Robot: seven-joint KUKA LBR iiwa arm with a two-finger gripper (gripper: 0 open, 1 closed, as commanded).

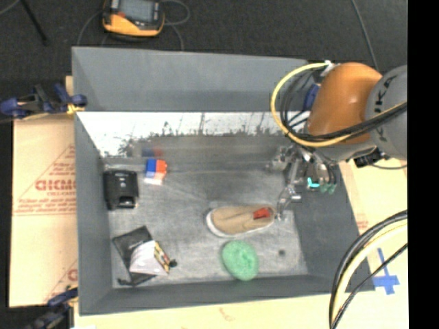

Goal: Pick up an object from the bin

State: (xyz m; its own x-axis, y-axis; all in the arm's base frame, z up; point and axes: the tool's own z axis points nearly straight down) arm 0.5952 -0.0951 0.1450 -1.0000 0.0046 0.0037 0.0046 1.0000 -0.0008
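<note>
A small tan shoe with a pale sole lies on its side on the floor of the bin, right of the middle and toward the near wall. Its length runs left to right, and a red patch sits near its right end. A fuzzy green lump lies just beside it, between the shoe and the near wall.

The arm comes in over the bin's right edge. Its wrist carries a rounded orange cover, and yellow and black cables loop around that. Below the cover the pincer points down into the bin near the right wall, with its tip at the shoe's right end, just beside the red patch. I cannot tell whether it touches the shoe, or whether it is wide or narrow, and nothing can be seen held in it.

The other things are well apart from the pincer:
- A flat black box lies by the left wall.
- A small blue, red and white block sits toward the far left corner.
- A black packet with something white on it lies in the near left corner.
</note>
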